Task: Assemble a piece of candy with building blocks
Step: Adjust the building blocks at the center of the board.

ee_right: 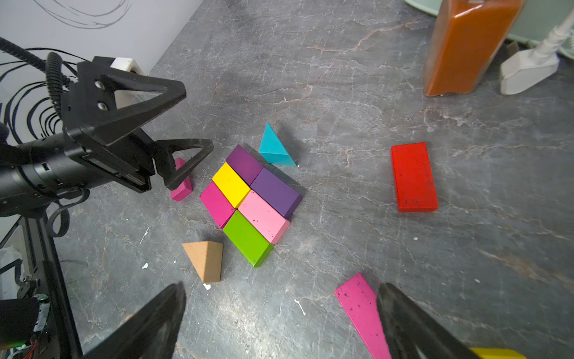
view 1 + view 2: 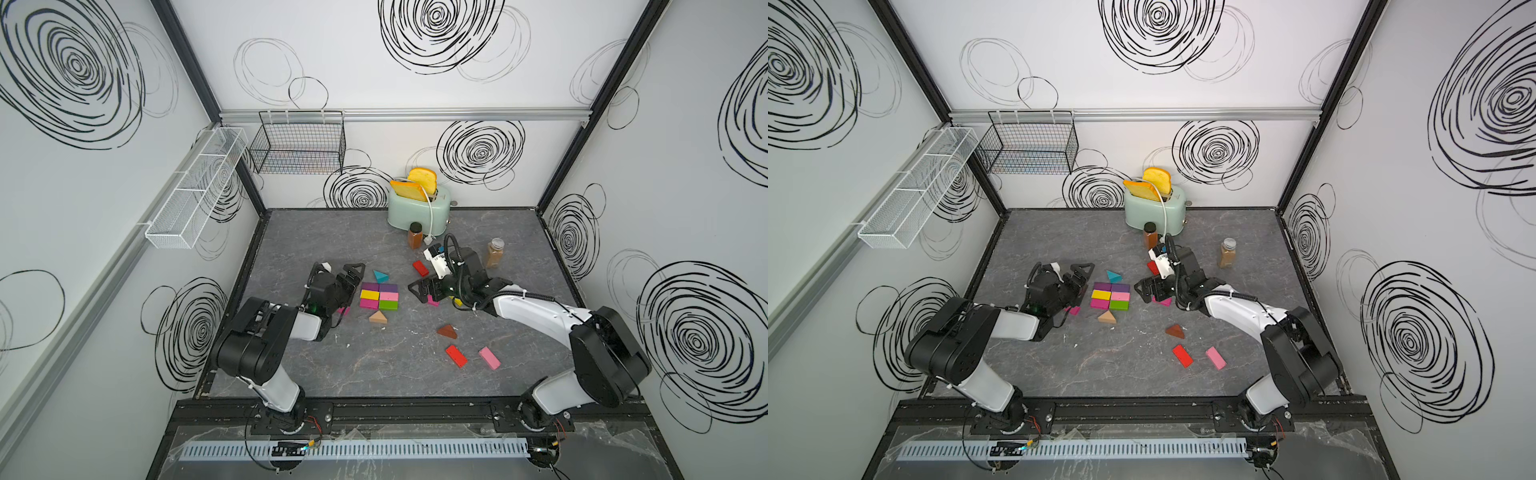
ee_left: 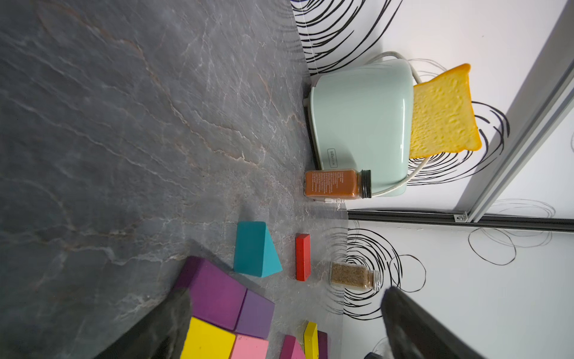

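Six flat building blocks [image 2: 379,296] [image 2: 1111,297] [image 1: 251,199] lie packed in a rectangle: two purple, yellow, pink, magenta, green. A teal wedge [image 2: 380,276] [image 3: 254,248] [image 1: 275,149] sits by its far edge and a tan wedge [image 2: 378,318] [image 1: 205,259] by its near edge. My left gripper [image 2: 358,276] [image 2: 1087,276] [image 3: 285,293] [image 1: 197,119] is open just left of the rectangle, holding nothing. My right gripper [image 2: 415,291] [image 2: 1140,289] [image 1: 282,292] is open to its right, over bare table, with a magenta brick [image 1: 362,310] beside one finger.
Loose blocks: a red brick [image 2: 420,268] [image 1: 413,177], a brown wedge [image 2: 447,331], a red brick [image 2: 456,356], a pink brick [image 2: 489,358] and a magenta brick [image 1: 181,183] under the left gripper. At the back are a mint toaster [image 2: 417,208] and two spice jars [image 2: 414,235] [image 2: 494,252].
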Robot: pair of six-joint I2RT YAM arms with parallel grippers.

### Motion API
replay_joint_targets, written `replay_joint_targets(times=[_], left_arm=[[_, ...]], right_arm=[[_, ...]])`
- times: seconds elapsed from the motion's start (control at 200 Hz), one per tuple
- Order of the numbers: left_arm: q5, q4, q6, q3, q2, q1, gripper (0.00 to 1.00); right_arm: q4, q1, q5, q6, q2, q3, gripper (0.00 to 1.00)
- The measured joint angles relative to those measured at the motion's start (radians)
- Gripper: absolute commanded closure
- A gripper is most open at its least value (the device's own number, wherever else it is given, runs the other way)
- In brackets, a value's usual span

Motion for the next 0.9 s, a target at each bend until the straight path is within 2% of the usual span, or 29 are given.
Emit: replay_joint_targets(times=[0.9], left_arm=[[-0.071,0.237,0.004,-0.01,0.209,-0.028,0.04]], right_arm=[[0.014,-0.029,-0.023,-0.001,0.0,0.0,0.0]])
